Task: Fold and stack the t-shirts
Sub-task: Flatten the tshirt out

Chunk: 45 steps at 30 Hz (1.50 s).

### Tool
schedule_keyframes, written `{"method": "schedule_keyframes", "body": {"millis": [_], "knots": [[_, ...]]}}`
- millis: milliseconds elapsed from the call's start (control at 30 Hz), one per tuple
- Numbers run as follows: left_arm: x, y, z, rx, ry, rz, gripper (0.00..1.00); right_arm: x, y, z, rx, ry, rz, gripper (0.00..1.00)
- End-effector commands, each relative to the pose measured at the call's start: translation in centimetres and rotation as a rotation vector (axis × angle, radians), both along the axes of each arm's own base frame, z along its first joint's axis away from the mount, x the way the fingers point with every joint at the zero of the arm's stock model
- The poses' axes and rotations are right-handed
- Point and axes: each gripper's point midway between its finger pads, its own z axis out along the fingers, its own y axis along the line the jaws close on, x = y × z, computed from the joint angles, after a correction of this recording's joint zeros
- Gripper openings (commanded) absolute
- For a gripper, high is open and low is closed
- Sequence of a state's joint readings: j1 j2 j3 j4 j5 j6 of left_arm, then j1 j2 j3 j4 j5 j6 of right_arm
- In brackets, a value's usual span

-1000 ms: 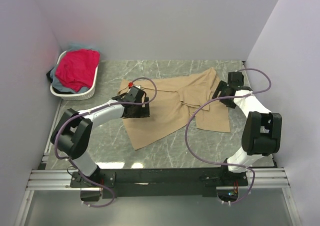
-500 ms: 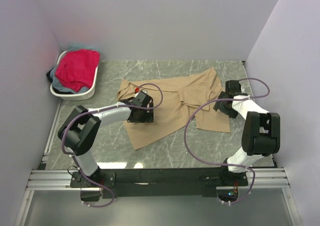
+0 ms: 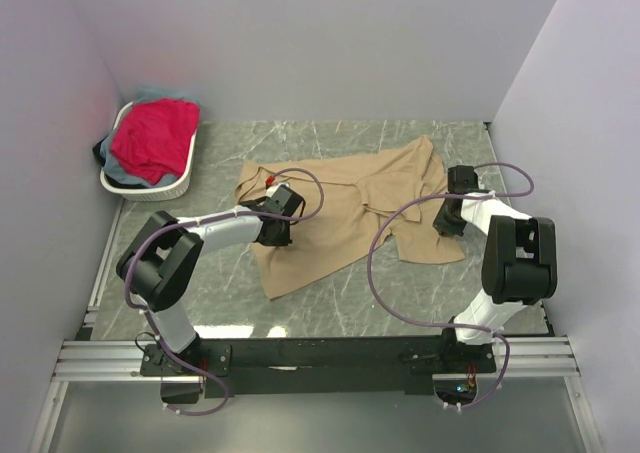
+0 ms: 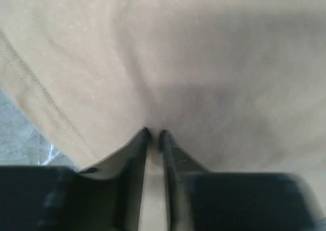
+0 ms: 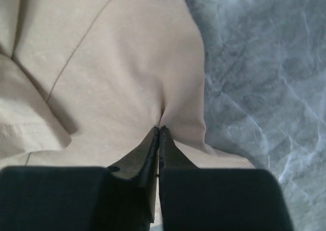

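Tan t-shirt (image 3: pixel 345 208) is lying mostly spread but skewed and rumpled across the middle of the tabletop (image 3: pixel 330 293), one sleeve reaching toward the far edge and its right side running close to the right edge. Not folded yet. Over the last second both arms have been dropping in from the shirt's margins onto the cloth. Left gripper (image 4: pixel 154 134) is now sitting on the shirt's left side, jaws nearly together with a ridge of tan fabric pinched between the tips. Right gripper (image 5: pixel 159 129) has been sliding toward the near edge and is now clamping a pucker of cloth just inside the shirt's right border, jaws fully together on it. Shirt outline is barely shifting so far. My read: both grasps are landing, so the arms are setting up to lift and straighten or start the first fold. Red-pink shirt (image 3: pixel 152 138) is waiting with paler cloth under it in the white basket (image 3: pixel 150 186) at the far-left corner, so nothing is stacking yet and the task is looking early.
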<state>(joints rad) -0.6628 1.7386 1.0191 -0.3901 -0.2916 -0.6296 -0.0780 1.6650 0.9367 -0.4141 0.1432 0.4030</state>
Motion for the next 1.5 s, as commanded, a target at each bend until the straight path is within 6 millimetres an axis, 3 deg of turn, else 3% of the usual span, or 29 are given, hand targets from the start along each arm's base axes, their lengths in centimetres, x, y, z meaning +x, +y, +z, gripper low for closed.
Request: {"method": "schedule_keyframes", "body": {"millis": [0, 33, 267, 400, 533, 567, 733, 767, 900, 933, 967, 1000, 1067, 1167, 1200, 1333, 1367, 1433, 1467], "knots": [[-2.0, 1.7, -2.2, 0.088, 0.085, 0.012, 0.1, -0.9, 1.6, -1.2, 0.079, 0.029, 0.027, 0.0], [-1.9, 2.3, -2.1, 0.117, 0.08, 0.023, 0.01, -1.3, 1.8, -1.2, 0.086, 0.033, 0.031, 0.0], [-1.8, 6.6, 0.3, 0.342, 0.056, 0.082, 0.01, -4.2, 4.2, 1.1, 0.129, -0.017, 0.079, 0.0], [-1.9, 8.6, 2.4, 0.465, 0.055, 0.114, 0.01, -5.6, 7.2, 2.9, 0.158, -0.061, 0.128, 0.0], [-2.7, 10.7, 4.4, 0.559, 0.057, 0.155, 0.01, -8.7, 11.7, 3.6, 0.24, -0.062, 0.201, 0.0], [-3.2, 11.4, 4.8, 0.585, 0.075, 0.156, 0.01, -9.1, 12.4, 4.6, 0.254, -0.103, 0.211, 0.0], [-3.9, 12.4, 5.9, 0.629, 0.084, 0.171, 0.01, -13.3, 13.4, 5.4, 0.263, -0.11, 0.161, 0.0], [-4.0, 12.6, 6.1, 0.638, 0.086, 0.176, 0.01, -13.7, 13.8, 6.3, 0.276, -0.15, 0.174, 0.0], [-4.9, 13.7, 6.7, 0.677, 0.091, 0.199, 0.02, -15.6, 14.1, 6.4, 0.304, -0.169, 0.151, 0.0], [-4.9, 13.8, 6.8, 0.677, 0.087, 0.203, 0.04, -16.1, 14.1, 6.2, 0.307, -0.156, 0.141, 0.0], [-5.0, 13.8, 7.0, 0.674, 0.083, 0.209, 0.11, -16.3, 14.2, 6.2, 0.313, -0.156, 0.145, 0.18], [-4.9, 13.9, 7.0, 0.671, 0.08, 0.221, 0.4, -16.8, 14.3, 5.7, 0.32, -0.146, 0.153, 0.34], [-5.0, 14.1, 7.3, 0.687, 0.077, 0.236, 0.7, -16.6, 14.4, 6.0, 0.326, -0.163, 0.152, 0.53], [-4.6, 14.1, 7.9, 0.692, 0.057, 0.254, 0.77, -15.0, 13.5, 7.6, 0.258, -0.229, 0.138, 0.61], [-4.2, 14.0, 8.4, 0.685, 0.036, 0.281, 0.85, -14.0, 13.5, 9.2, 0.245, -0.269, 0.136, 0.64], [-2.9, 12.9, 9.6, 0.628, -0.015, 0.277, 0.89, -10.4, 13.1, 11.7, 0.163, -0.369, 0.155, 0.71], [-2.1, 12.2, 9.6, 0.594, -0.033, 0.259, 0.89, -9.6, 13.2, 11.4, 0.146, -0.356, 0.159, 0.72], [-1.0, 10.6, 9.9, 0.515, -0.059, 0.249, 0.9, -7.4, 13.5, 12.4, 0.133, -0.407, 0.173, 0.72], [-0.5, 9.8, 9.9, 0.478, -0.065, 0.233, 0.89, -6.4, 12.8, 11.7, 0.121, -0.387, 0.149, 0.72]]}}
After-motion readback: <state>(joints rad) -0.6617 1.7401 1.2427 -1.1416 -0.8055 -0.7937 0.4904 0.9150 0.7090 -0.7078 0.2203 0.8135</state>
